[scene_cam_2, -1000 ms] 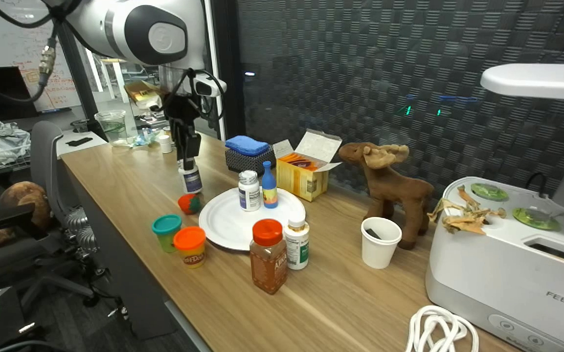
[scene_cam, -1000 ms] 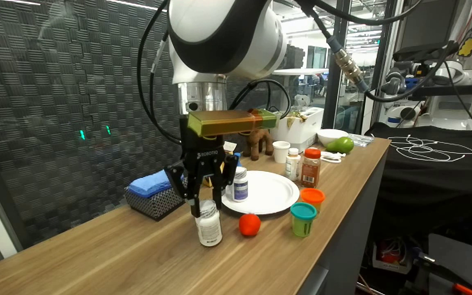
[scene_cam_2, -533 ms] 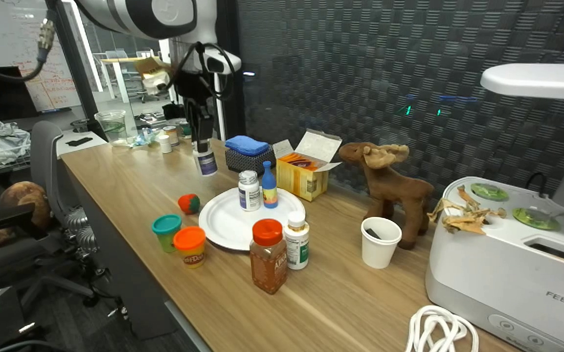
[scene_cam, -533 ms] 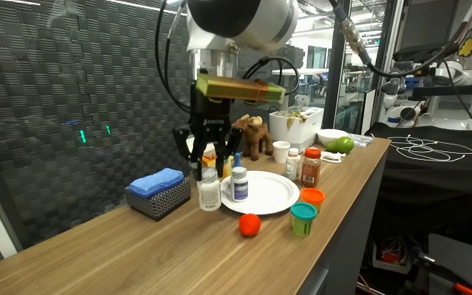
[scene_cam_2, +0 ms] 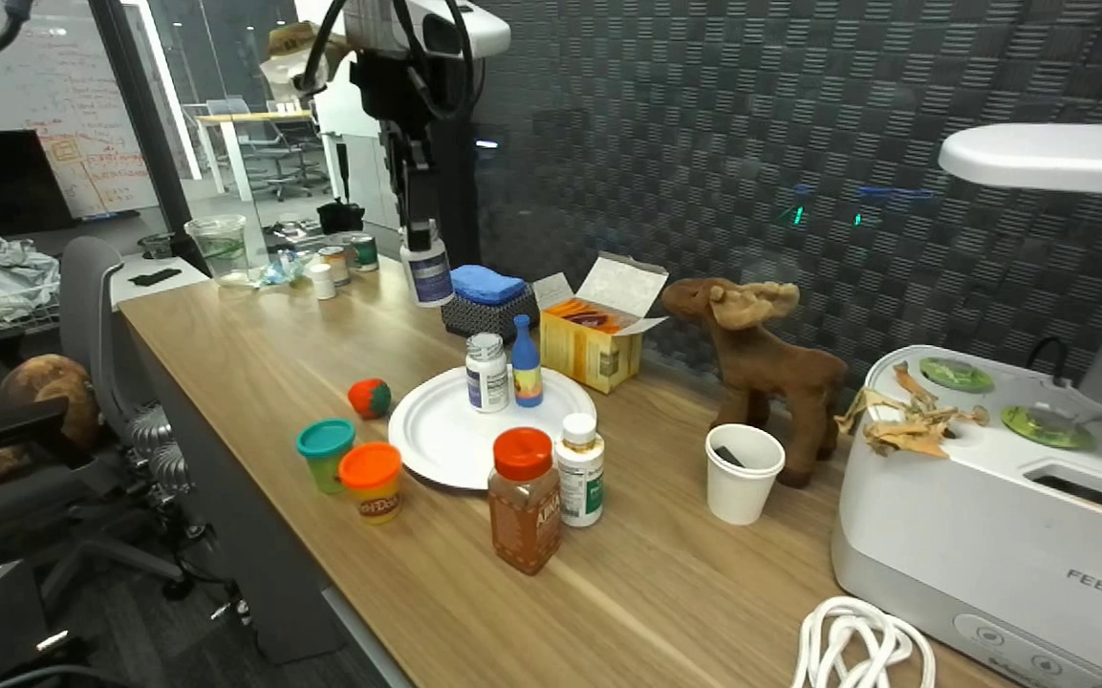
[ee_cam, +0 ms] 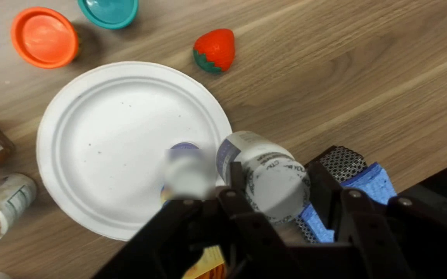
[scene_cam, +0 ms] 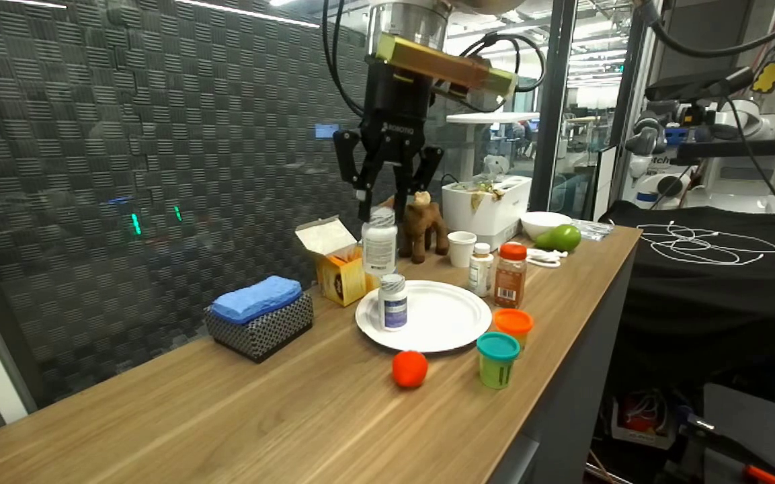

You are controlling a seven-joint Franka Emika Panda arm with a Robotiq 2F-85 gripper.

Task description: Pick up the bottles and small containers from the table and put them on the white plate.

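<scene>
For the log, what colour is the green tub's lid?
Teal. The lid on the green tub shows best in an exterior view; the wrist view crops it.

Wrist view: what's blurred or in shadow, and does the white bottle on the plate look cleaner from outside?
In the wrist view, a square hazy patch smears the white bottle on the plate, the claw gripping the held bottle is near black, and a soft shadow lies beside the orange-lidded tub; in both exterior views that white bottle looks sharp.
</scene>
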